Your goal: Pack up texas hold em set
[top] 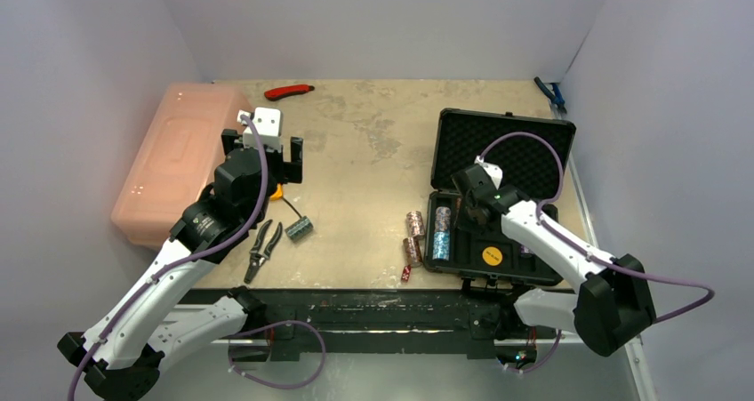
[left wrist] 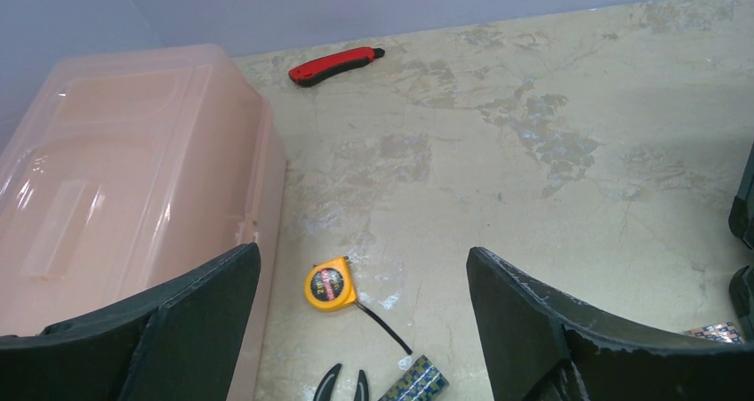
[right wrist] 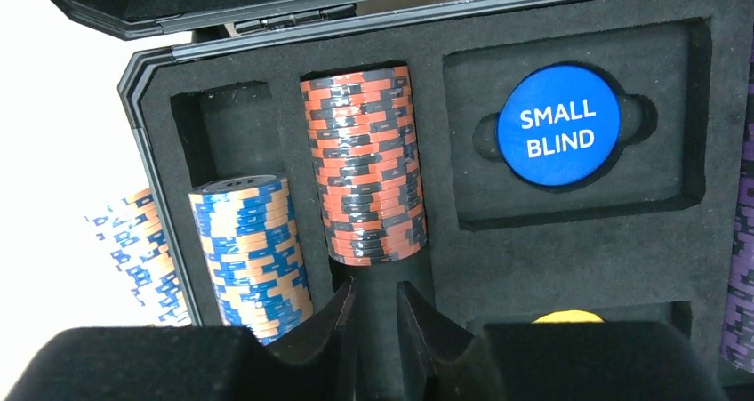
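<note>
Matt black foam lining (right wrist: 578, 259), glossy striped chips (right wrist: 364, 165), translucent pink plastic box (left wrist: 116, 179) — smooth, table (left wrist: 551, 205) mottled, worn.

"SMALL BLIND" stands in white capitals on the round blue disc (right wrist: 558, 125), which lies in a foam recess of the black case (right wrist: 569, 259). The print on the yellow disc (top: 492, 256) is too small to read.

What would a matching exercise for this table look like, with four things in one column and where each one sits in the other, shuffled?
Things:
1. red utility knife
2. yellow tape measure
3. blue SMALL BLIND disc
4. red and black chip stack

Places:
A. alone in its own foam recess of the case
B. near the far edge of the table
C. in a foam slot beside the blue chip stack
D. on the table close to the pink box

Pairs: 1-B, 2-D, 3-A, 4-C.
</note>
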Controlling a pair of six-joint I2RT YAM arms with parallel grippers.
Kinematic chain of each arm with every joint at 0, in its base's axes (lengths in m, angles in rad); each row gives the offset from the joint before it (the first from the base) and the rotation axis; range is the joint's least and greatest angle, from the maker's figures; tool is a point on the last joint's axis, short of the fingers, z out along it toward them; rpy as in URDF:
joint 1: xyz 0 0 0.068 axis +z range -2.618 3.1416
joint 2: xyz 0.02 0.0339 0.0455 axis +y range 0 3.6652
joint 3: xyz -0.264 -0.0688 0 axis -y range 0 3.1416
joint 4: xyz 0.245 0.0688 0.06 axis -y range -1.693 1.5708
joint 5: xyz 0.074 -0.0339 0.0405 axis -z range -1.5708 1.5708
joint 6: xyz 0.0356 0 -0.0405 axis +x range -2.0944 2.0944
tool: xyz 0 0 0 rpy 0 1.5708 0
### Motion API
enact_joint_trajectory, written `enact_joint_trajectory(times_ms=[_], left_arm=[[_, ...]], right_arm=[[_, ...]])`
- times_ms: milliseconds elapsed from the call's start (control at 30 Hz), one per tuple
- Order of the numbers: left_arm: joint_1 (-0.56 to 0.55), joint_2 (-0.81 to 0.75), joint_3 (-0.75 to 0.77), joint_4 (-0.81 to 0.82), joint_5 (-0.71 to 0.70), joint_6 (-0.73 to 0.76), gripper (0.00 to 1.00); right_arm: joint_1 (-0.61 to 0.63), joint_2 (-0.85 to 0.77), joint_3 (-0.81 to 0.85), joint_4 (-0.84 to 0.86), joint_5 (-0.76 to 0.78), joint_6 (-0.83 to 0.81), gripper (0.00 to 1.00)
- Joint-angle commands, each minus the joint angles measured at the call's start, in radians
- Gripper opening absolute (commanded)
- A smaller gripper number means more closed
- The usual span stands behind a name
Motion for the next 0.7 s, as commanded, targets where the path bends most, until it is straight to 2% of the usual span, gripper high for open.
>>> enact_joint_trajectory(times_ms=[0, 200, 667], left_arm=[[0.002, -0.005, 0.007, 0.028, -0.007, 0.017, 0.86], [0.003, 0.0, 0.005, 0.028, -0.01, 0.02, 0.85], [0.003, 0.003, 0.005, 0.031, -0.013, 0.024, 0.85]], right_arm=[[-0.001, 0.011, 0.026, 0.026, 0.044, 0.002, 0.22], [-0.005, 0.057, 0.05, 0.054, 0.086, -0.011, 0.13], [-0.108, 0.128, 0.093, 0.138, 0.079, -0.103, 0.07]])
